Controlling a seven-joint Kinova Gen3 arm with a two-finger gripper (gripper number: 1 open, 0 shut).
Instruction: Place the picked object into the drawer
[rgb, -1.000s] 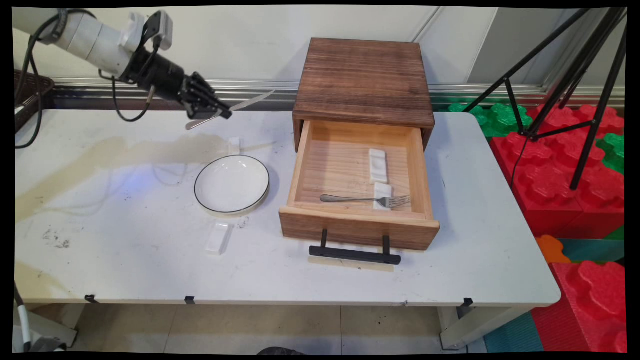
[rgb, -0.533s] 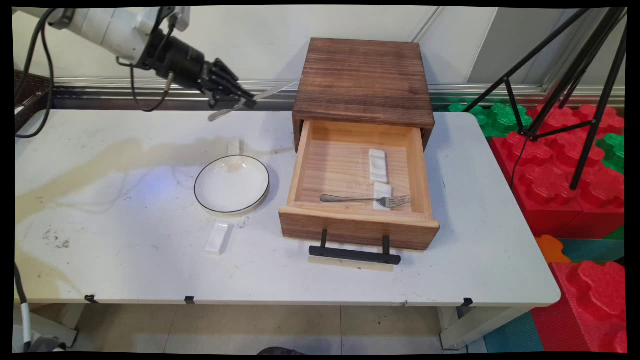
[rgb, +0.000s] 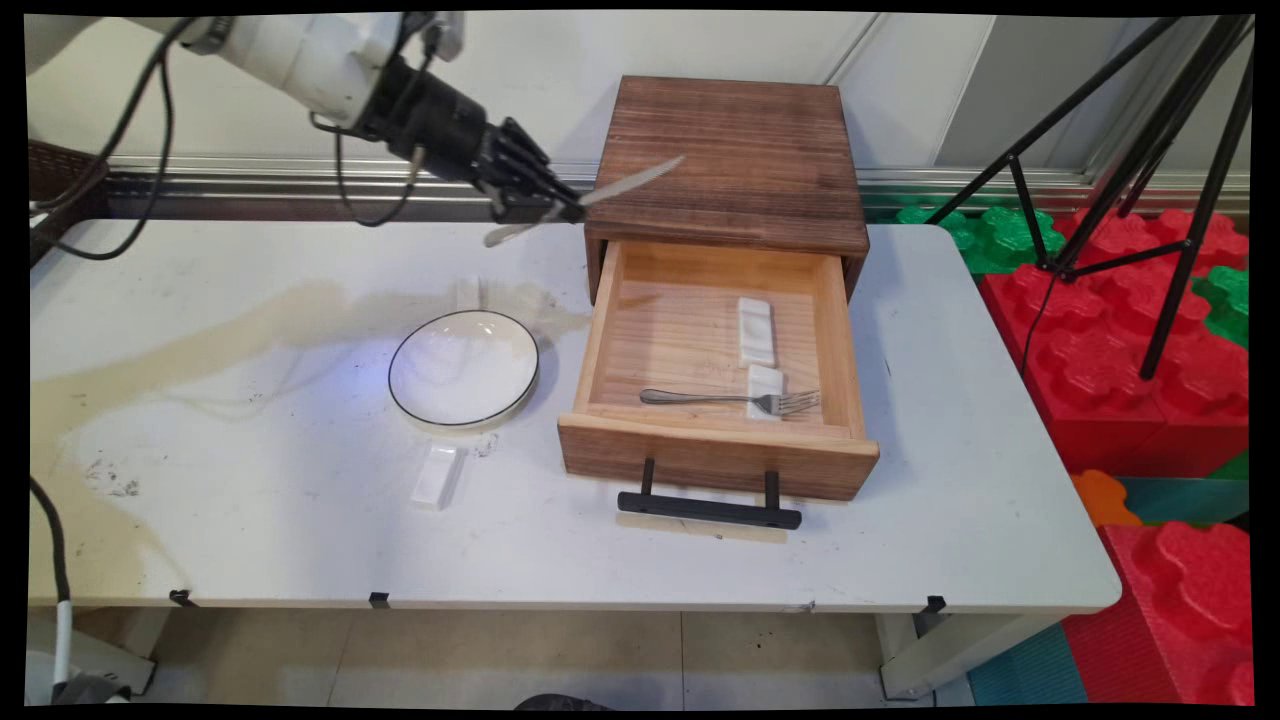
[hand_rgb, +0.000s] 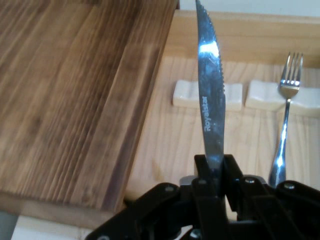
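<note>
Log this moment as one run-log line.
gripper: shut on knife | position: above drawer unit's left edge | open drawer: fork, two white rests | table: plate, two white rests

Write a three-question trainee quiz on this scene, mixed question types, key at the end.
1. True or false: the hand is shut on a knife.
2. Where does the fork lie?
A. on the plate
B. in the open drawer
C. on top of the wooden box
3. Fill in: the fork's neck rests on a white ____.

Key: 1 true; 2 B; 3 rest.
</note>
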